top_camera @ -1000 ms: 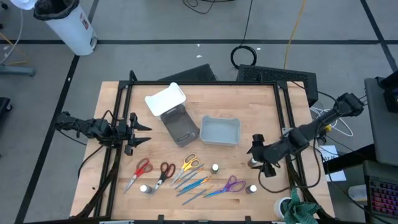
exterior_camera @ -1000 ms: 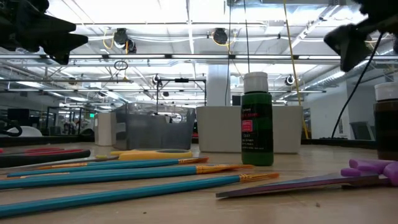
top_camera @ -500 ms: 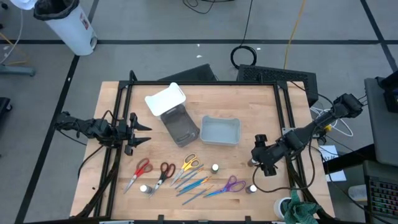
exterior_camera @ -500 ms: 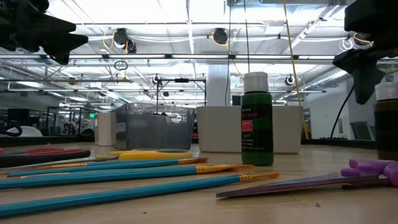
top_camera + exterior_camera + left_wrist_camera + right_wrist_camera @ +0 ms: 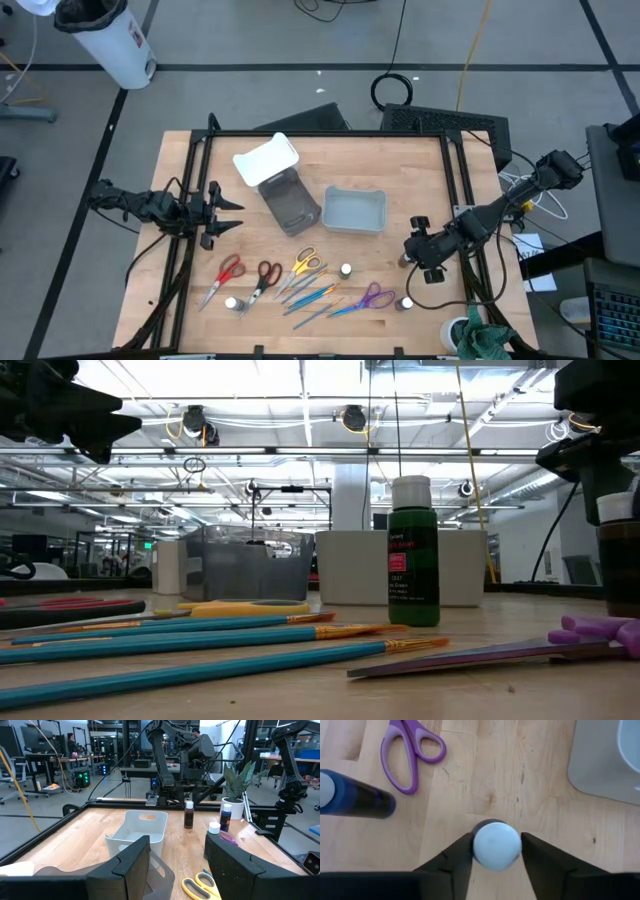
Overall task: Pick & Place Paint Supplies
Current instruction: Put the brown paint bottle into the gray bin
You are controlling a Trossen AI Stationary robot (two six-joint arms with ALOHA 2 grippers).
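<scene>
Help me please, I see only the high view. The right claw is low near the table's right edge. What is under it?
Observer: A small bottle standing upright. Its white cap sits between the fingers of the right claw.
Operator: Is it gripped?
Observer: In the right wrist view both fingers touch the cap's sides. In the low view the bottle seems to be on the table.
Operator: And the other arm?
Observer: Its wrist view shows the left claw open and empty.
</scene>
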